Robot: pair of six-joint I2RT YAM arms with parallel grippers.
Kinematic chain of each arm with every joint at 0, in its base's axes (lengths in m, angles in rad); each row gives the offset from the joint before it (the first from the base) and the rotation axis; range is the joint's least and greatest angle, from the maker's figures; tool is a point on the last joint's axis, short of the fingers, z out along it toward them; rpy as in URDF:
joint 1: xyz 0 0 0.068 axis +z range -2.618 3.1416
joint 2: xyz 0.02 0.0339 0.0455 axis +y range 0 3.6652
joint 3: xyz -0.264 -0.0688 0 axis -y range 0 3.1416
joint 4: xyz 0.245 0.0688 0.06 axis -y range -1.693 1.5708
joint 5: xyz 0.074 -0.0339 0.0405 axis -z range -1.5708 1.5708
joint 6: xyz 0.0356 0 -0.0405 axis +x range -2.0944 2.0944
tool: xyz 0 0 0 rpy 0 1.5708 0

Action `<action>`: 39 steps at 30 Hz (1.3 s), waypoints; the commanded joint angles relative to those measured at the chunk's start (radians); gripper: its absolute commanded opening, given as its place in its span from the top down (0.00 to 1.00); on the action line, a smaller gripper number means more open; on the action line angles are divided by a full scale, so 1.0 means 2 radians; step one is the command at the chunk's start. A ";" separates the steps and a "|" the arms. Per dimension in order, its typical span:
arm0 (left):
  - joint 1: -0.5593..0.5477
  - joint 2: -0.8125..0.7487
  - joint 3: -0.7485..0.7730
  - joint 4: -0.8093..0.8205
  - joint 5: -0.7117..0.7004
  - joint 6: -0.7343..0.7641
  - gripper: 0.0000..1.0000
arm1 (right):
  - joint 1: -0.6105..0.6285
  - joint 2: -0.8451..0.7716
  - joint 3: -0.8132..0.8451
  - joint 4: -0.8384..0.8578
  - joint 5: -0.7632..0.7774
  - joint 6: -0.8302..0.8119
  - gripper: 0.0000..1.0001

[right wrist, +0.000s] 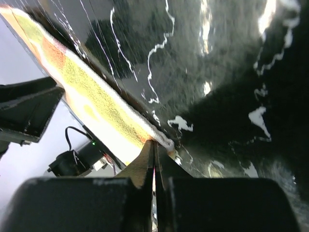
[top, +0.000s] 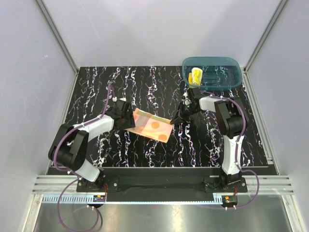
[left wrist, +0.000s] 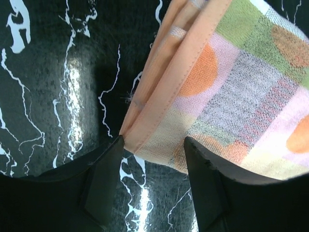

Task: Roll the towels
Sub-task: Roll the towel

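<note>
The orange polka-dot towel point(top: 152, 124) lies folded on the black marbled table, between the two arms. My left gripper point(top: 127, 117) is open at its left end. In the left wrist view the towel's folded corner point(left wrist: 159, 130) sits between the open fingertips of the left gripper point(left wrist: 154, 145). My right gripper point(top: 176, 118) is at the towel's right end. In the right wrist view the right gripper point(right wrist: 154, 145) is shut on the towel's edge point(right wrist: 96, 96). The yellow towel point(top: 195, 76) lies rolled up in the teal tub.
The teal translucent tub point(top: 227, 82) stands at the back right corner of the table, just behind the right arm. White walls with aluminium posts close in the table on three sides.
</note>
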State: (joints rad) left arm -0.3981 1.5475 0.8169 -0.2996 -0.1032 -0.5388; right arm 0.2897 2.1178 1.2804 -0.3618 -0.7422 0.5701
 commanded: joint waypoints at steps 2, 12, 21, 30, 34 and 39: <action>0.003 0.014 0.009 0.000 -0.017 0.000 0.41 | 0.002 -0.043 -0.009 -0.026 0.027 -0.027 0.98; -0.001 -0.076 0.125 -0.117 -0.073 0.019 0.35 | 0.002 -0.207 0.029 -0.087 0.022 -0.027 0.56; -0.121 -0.246 0.157 -0.120 -0.163 0.026 0.01 | 0.002 -0.471 -0.082 -0.017 0.190 -0.027 0.00; -0.121 -0.286 0.078 -0.021 -0.009 0.043 0.01 | 0.001 -0.579 -0.207 0.044 0.262 0.029 0.00; -0.168 -0.278 0.060 -0.062 -0.095 0.038 0.05 | 0.001 -0.619 -0.216 0.005 0.318 0.014 0.00; -0.236 -0.232 0.068 -0.126 -0.206 0.001 0.10 | 0.002 -0.607 -0.183 -0.066 0.328 -0.013 0.00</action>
State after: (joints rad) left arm -0.8154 1.0412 0.9325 -0.4824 -0.3351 -0.4919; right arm 0.2935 0.8970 0.8509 -0.4339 -0.1596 0.5819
